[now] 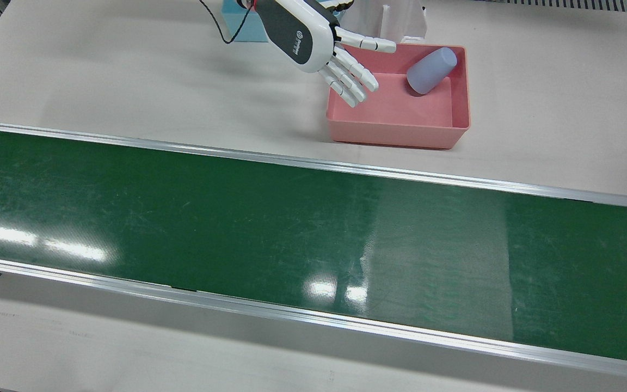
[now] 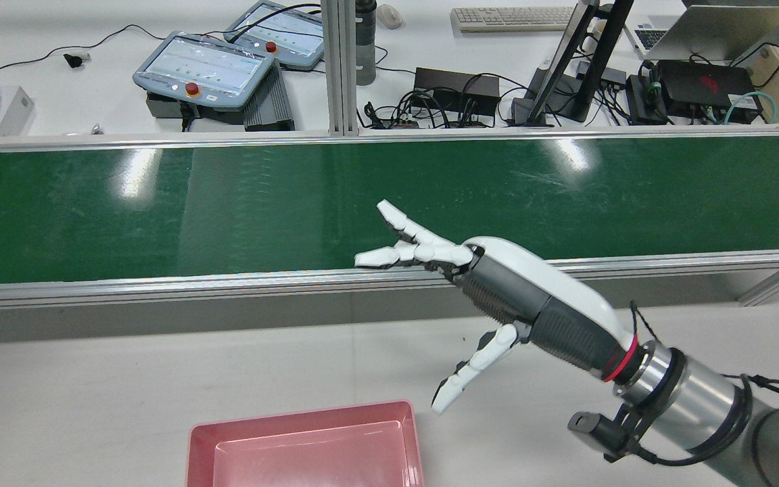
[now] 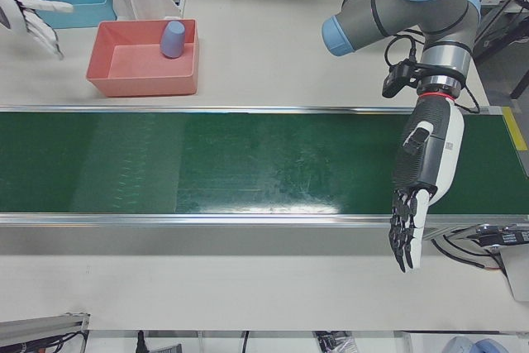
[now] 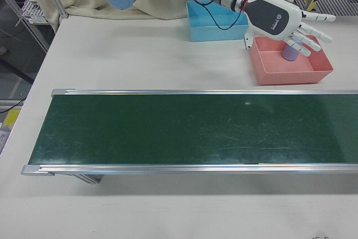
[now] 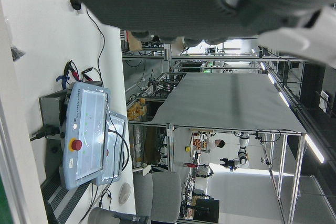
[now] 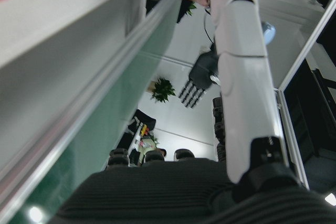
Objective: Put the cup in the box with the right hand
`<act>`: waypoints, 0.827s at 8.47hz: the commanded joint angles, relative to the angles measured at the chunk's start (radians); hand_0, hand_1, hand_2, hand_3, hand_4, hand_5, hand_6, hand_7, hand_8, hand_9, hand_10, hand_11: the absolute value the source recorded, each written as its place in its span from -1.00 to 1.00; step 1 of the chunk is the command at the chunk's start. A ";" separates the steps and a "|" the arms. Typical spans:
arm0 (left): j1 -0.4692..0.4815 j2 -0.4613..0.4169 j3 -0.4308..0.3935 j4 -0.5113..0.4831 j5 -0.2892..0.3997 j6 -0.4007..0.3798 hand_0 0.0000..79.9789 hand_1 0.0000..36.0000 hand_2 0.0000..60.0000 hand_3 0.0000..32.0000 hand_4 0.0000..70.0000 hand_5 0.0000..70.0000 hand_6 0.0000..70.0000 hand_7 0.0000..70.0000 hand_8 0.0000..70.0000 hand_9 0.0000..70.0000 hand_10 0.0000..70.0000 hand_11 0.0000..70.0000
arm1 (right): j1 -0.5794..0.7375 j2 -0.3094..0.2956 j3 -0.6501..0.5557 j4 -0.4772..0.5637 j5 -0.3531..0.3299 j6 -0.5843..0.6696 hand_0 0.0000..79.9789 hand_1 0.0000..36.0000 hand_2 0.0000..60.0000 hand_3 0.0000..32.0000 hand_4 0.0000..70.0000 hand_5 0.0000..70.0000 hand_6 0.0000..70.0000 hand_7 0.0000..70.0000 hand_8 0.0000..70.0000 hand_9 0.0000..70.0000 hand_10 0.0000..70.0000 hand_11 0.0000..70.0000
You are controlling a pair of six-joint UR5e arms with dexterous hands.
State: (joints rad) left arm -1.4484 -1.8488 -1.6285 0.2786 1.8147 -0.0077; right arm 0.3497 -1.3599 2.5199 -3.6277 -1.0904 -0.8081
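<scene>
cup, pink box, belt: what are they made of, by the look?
Cup: likely matte plastic or silicone; uniform lavender, no glare. Pink box: probably moulded plastic; smooth one-piece walls, rounded corners, faint sheen. Belt: looks like glossy green PVC or rubber; lamp reflections, fine scuffs, aluminium-looking side rails.

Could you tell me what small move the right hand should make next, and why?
Probably lift the right hand up and back from the pink box. The blue cup already lies tilted inside the box against its far wall, and the hand is open with fingers spread over the box's edge, holding nothing. So the placing looks done; only clearing away seems left.
</scene>
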 commanded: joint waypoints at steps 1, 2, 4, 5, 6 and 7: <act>-0.001 0.000 0.001 -0.003 0.000 0.000 -1.00 -1.00 -1.00 -1.00 -1.00 -1.00 -1.00 -1.00 -1.00 -1.00 -1.00 -1.00 | 0.425 -0.104 -0.030 -0.101 -0.012 0.307 0.99 1.00 1.00 -1.00 -0.84 -0.57 -0.63 0.08 -0.53 -0.20 -0.68 -0.41; 0.000 0.000 0.001 -0.001 0.000 0.000 -1.00 -1.00 -1.00 -1.00 -1.00 -1.00 -1.00 -1.00 -1.00 -1.00 -1.00 -1.00 | 0.595 -0.135 -0.159 -0.092 -0.061 0.393 0.90 1.00 1.00 -1.00 -0.69 -0.57 -0.60 0.21 -0.43 -0.04 -0.61 -0.32; -0.001 0.000 0.001 -0.001 0.000 0.000 -1.00 -1.00 -1.00 -1.00 -1.00 -1.00 -1.00 -1.00 -1.00 -1.00 -1.00 -1.00 | 0.838 -0.140 -0.437 0.074 -0.211 0.405 0.68 1.00 1.00 -1.00 -0.90 -0.59 -0.63 0.02 -0.42 -0.06 -0.59 -0.30; 0.000 0.000 0.001 -0.001 0.000 0.000 -1.00 -1.00 -1.00 -1.00 -1.00 -1.00 -1.00 -1.00 -1.00 -1.00 -1.00 -1.00 | 0.888 -0.140 -0.598 0.224 -0.250 0.405 0.85 0.93 -0.13 -1.00 -0.89 -0.62 -0.70 -0.29 -0.50 -0.21 -0.63 -0.36; 0.000 0.000 -0.001 0.001 0.000 0.000 -1.00 -1.00 -1.00 -1.00 -1.00 -1.00 -1.00 -1.00 -1.00 -1.00 -1.00 -1.00 | 0.914 -0.140 -0.733 0.362 -0.291 0.409 0.84 0.94 -0.40 -1.00 -0.97 -0.65 -0.77 -0.59 -0.63 -0.42 -0.71 -0.48; 0.000 0.000 -0.001 0.001 0.000 0.000 -1.00 -1.00 -1.00 -1.00 -1.00 -1.00 -1.00 -1.00 -1.00 -1.00 -1.00 -1.00 | 0.933 -0.151 -0.768 0.432 -0.313 0.424 0.84 0.71 -0.89 -1.00 -0.95 -0.69 -0.85 -0.84 -0.79 -0.67 -0.81 -0.62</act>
State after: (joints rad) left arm -1.4485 -1.8484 -1.6279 0.2781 1.8147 -0.0077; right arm 1.2066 -1.4987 1.9537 -3.4211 -1.3303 -0.4055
